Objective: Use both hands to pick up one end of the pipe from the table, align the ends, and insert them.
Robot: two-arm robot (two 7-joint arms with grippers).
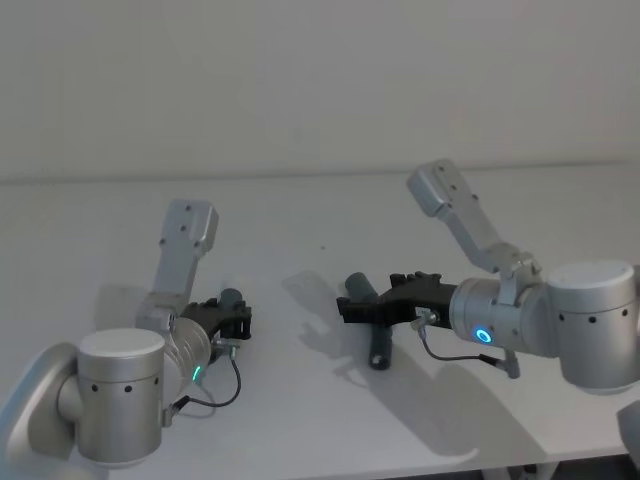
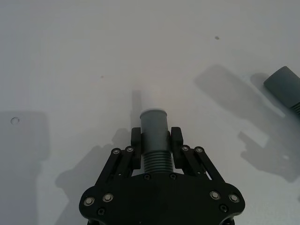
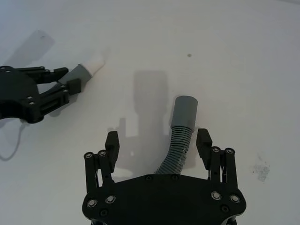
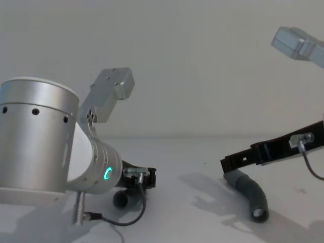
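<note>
Silver cylindrical arms (image 1: 120,400) bear ring lights (image 1: 484,335), black cables (image 4: 144,200) and black screw-studded jaws

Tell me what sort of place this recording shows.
Most likely a robot lab test bench: a plain white table before a bare wall, and two silver robot arms, the left hand shut on one ribbed hose piece, the right hand open around a second hose piece.

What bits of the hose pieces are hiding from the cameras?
Left wrist view: white-tipped hose piece, rear end hidden under left gripper.
Right wrist view: socket hose piece, rear end hidden under right gripper.
Head view: left gripper covers most of the white-tipped hose piece.
</note>
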